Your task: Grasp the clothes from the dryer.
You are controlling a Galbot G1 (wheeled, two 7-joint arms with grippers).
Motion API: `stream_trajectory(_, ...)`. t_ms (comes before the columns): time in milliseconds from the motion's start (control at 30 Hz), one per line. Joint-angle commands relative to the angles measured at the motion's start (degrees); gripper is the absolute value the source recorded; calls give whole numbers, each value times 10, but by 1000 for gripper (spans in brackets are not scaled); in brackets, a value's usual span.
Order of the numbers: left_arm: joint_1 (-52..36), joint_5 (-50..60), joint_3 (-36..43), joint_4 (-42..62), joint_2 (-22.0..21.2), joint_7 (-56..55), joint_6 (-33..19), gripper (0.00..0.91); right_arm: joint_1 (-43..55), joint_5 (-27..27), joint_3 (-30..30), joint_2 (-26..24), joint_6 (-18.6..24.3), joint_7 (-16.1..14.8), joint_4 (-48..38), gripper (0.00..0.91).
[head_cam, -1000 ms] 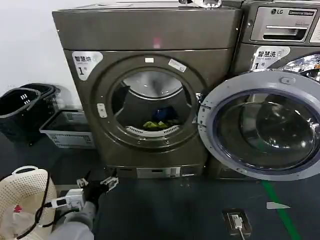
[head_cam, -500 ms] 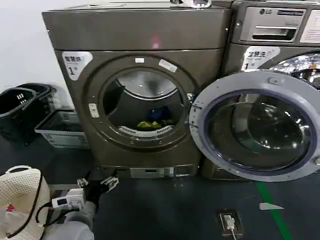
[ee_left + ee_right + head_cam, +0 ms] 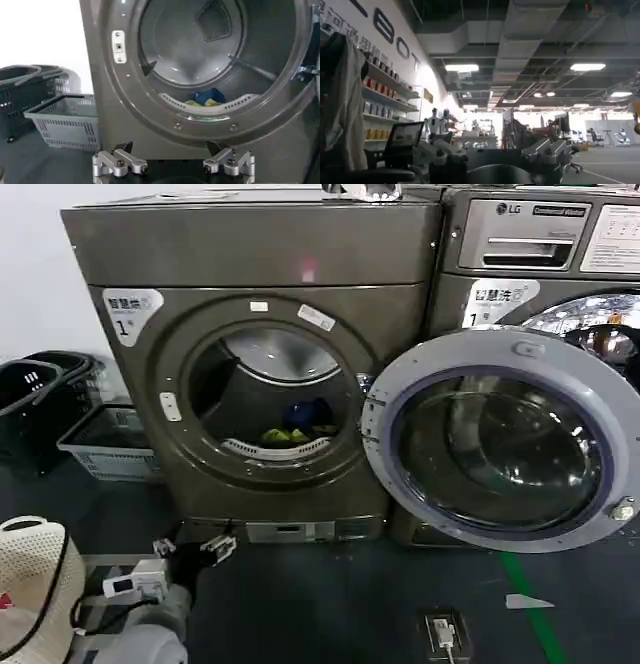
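From my head, the dryer (image 3: 250, 374) stands with its door (image 3: 500, 439) swung fully aside, the clothes (image 3: 283, 436) lie at the drum's front lip, and my left gripper (image 3: 190, 548) hangs low before the machine, well apart from them. From my left wrist, that gripper (image 3: 173, 165) is spread wide and empty below the porthole, the clothes (image 3: 204, 98) just behind the rim, so I should rise, clear the lip squarely, then drop onto the bundle. From my right wrist, my right gripper (image 3: 495, 157) points off into the room, fingers parted, idle.
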Motion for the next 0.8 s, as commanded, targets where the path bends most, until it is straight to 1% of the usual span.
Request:
stream_trajectory(33, -3, 4, 0, -2, -1, 9, 28, 907, -1, 12, 6, -2, 7, 1, -3, 907)
stream_trajectory(500, 2, 4, 6, -3, -6, 1, 28, 907, -2, 22, 12, 2, 13, 3, -6, 907)
stream_trajectory(800, 1, 41, 8, -3, -6, 25, 28, 907, 0, 23, 11, 3, 12, 4, -6, 907)
